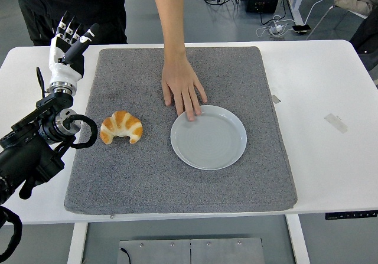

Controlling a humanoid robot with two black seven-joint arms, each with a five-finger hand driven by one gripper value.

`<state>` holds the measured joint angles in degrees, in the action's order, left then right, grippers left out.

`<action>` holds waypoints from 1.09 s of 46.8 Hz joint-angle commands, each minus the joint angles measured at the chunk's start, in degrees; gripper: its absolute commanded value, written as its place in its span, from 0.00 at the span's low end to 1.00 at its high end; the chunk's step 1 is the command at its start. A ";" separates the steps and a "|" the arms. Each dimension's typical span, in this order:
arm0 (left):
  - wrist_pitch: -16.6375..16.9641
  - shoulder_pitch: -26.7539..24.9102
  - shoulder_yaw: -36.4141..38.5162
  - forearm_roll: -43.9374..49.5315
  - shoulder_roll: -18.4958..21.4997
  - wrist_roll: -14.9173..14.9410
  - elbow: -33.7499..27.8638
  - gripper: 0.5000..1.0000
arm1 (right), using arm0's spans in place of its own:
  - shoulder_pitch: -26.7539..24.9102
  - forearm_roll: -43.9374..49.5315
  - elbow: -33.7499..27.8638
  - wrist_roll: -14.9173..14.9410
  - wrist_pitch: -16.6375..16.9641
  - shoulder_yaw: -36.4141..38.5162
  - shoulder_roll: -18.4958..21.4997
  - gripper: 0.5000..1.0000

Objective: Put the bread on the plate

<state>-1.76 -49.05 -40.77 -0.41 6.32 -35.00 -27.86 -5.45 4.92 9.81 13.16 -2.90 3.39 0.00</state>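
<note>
Right now the croissant [121,127] is lying on the grey mat [177,181], just left of the plate [208,137] and apart from it, so the bread is not yet on the plate. Left of the croissant, off the mat's edge, the robot's left hand [68,39] is pointing upward with its fingers spread and holding nothing. A person's hand [183,87] is reaching down from beyond the plate, fingertips touching its far rim. To my eye that is the main worry: if the arm is swinging in while that hand is resting there, they could collide. The curved, flaky pastry could also be crushing or slipping in a hard five-finger grasp, or be getting nudged across the mat by a low approach
</note>
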 commanded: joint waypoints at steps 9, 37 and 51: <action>-0.09 0.00 -0.18 0.32 -0.08 0.00 0.00 0.95 | 0.00 0.00 0.03 0.02 0.00 -0.05 0.00 1.00; -0.35 -0.44 -0.10 0.50 -0.25 0.00 -0.09 0.94 | 0.00 0.00 -0.05 -0.07 0.00 0.03 0.00 1.00; -0.53 -0.52 0.26 0.59 0.01 0.00 -0.97 0.94 | 0.00 0.00 0.03 -0.07 0.00 0.03 0.00 1.00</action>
<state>-2.28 -49.50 -40.67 0.17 6.31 -35.00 -28.63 -5.45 4.92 9.83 13.17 -2.89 3.42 0.00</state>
